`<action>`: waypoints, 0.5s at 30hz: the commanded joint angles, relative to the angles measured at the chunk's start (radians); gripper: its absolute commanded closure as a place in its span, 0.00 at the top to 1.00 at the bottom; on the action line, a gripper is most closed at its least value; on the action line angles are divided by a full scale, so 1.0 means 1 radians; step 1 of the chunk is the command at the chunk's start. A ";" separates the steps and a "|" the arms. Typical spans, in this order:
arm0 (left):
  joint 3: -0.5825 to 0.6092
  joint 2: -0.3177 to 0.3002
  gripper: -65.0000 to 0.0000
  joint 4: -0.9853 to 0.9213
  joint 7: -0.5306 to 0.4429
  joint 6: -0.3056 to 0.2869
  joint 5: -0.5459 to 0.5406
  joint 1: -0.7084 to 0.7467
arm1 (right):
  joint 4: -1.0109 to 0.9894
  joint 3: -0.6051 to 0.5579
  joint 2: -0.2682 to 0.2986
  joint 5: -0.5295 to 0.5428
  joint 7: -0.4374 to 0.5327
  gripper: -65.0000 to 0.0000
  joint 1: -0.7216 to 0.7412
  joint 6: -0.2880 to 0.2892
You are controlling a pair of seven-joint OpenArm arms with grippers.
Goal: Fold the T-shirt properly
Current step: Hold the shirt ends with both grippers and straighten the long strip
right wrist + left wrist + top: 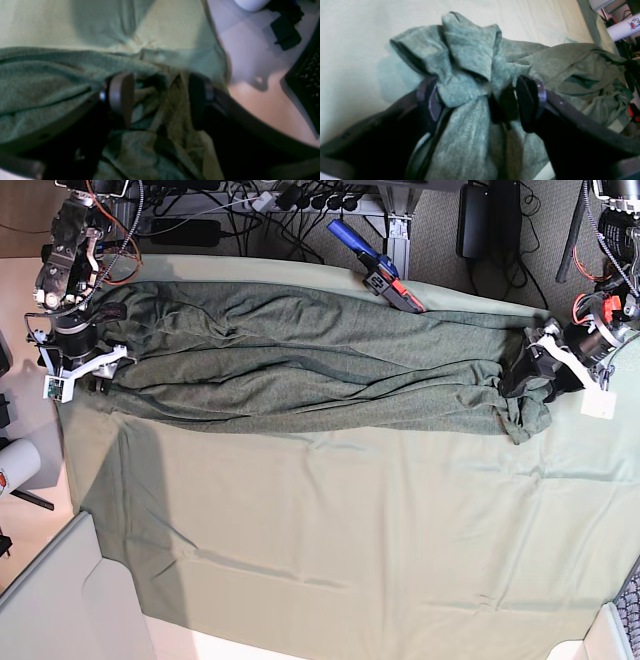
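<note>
Mint-green cloth covers the table (pixel 330 540), and the T-shirt (pixel 300 375) lies stretched along its far edge between both arms. Your left pincer (pixel 480 100) stands wide around a bunched end; your right pincer (pixel 160 100) straddles rumpled fabric, jaws apart. Gather one hem layer before closing. No legible writing; only a cartoon sticker (pixel 634 23).

We see our left gripper (pixel 480 100) at three o'clock in the base view, jaws wide around bunched cloth; our right gripper (pixel 160 100) at nine o'clock, jaws likewise spread over fabric.
</note>
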 commanded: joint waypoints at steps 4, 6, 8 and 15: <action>0.004 -0.003 0.62 0.011 0.013 0.010 0.000 -0.003 | 0.017 0.011 0.016 0.000 0.020 0.53 0.010 -0.001; 0.005 -0.002 0.43 0.011 0.012 0.010 -0.012 -0.003 | 0.017 0.011 0.017 0.001 0.020 0.53 0.010 0.000; 0.005 0.004 0.17 0.011 -0.001 -0.004 -0.016 -0.003 | 0.017 0.011 0.017 0.001 0.020 0.53 0.010 -0.001; -0.001 0.037 0.00 0.013 -0.047 -0.093 -0.014 -0.003 | 0.017 0.019 0.017 0.001 0.020 0.53 0.010 -0.001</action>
